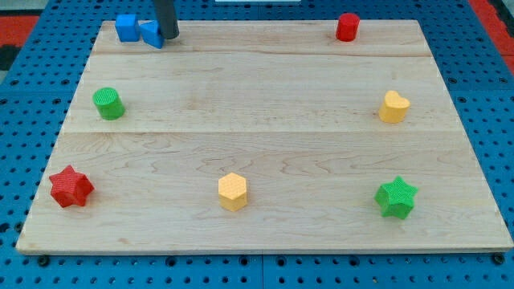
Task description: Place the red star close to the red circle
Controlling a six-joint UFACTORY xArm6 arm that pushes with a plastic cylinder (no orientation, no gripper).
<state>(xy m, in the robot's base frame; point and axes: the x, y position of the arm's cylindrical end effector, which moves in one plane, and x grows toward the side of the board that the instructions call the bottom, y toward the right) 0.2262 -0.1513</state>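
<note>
The red star (71, 187) lies near the board's lower left corner. The red circle, a short cylinder (347, 26), stands at the view's top right, far from the star. My tip (169, 37) is at the view's top left, touching the right side of a blue block (151, 34). It is far from both red blocks.
A blue cube (126, 26) sits left of the other blue block. A green cylinder (108, 103) is at the left. A yellow hexagon (233, 192) is at bottom centre, a green star (396, 197) at bottom right, a yellow heart (393, 107) at the right.
</note>
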